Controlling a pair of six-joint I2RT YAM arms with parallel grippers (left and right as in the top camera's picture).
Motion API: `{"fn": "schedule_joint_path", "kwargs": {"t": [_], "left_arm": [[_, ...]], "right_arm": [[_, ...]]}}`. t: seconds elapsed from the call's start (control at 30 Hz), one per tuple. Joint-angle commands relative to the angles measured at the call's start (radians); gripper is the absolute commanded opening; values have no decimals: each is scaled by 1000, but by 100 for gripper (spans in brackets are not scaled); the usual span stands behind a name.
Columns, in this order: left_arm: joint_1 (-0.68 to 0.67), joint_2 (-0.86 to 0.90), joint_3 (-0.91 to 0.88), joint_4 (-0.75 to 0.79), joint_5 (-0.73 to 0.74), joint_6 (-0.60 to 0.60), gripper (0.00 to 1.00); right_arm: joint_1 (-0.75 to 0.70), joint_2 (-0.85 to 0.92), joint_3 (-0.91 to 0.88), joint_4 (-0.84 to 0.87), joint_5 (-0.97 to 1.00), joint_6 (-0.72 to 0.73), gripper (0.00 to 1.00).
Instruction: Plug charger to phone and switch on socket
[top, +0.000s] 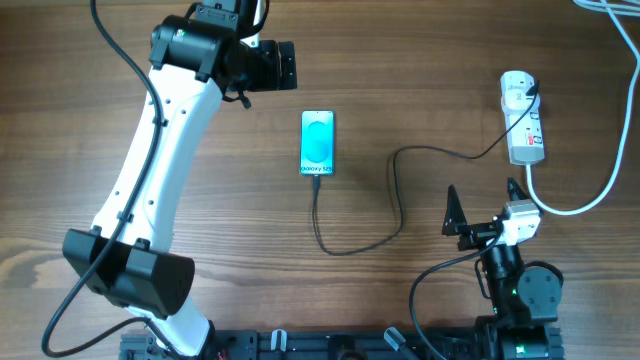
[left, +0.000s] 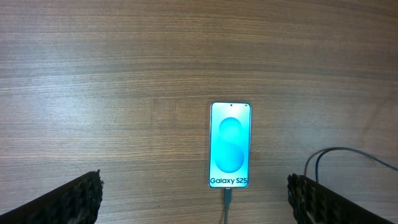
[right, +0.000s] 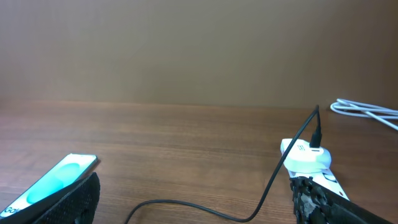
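Note:
The phone (top: 317, 141) lies flat mid-table, its cyan screen lit; it also shows in the left wrist view (left: 230, 144) and the right wrist view (right: 53, 181). The charger (top: 398, 190), a thin black cable, runs from the phone's text end (left: 228, 199), where its tip sits in the port, in a loop to the socket (top: 524, 125). The socket is a white power strip at the right, and the cable enters its plug head (right: 308, 158). My left gripper (top: 284, 65) is open and empty, back and left of the phone. My right gripper (top: 485, 205) is open and empty, in front of the socket.
A thick white cord (top: 600, 190) curves from the socket's near end along the right edge and away at the back right (right: 367, 112). The black cable loop (right: 205, 208) lies on the wood between phone and socket.

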Motion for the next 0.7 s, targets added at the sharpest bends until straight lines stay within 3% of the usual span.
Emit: {"fn": "schedule_joint_path", "kwargs": {"t": [0.0, 0.2, 0.33, 0.53, 0.67], "left_arm": [[-10, -28, 0, -33, -16, -1, 100], [-17, -199, -131, 8, -28, 6, 100], [-13, -423, -502, 206, -28, 6, 100], [55, -724, -812, 242, -16, 6, 100], [70, -969, -1052, 397, -12, 7, 100]], "right_arm": [[6, -12, -1, 2, 9, 16, 100], [6, -12, -1, 2, 9, 16, 100], [6, -12, -1, 2, 9, 16, 100], [6, -12, -1, 2, 9, 16, 100], [6, -12, -1, 2, 9, 16, 100]]}}
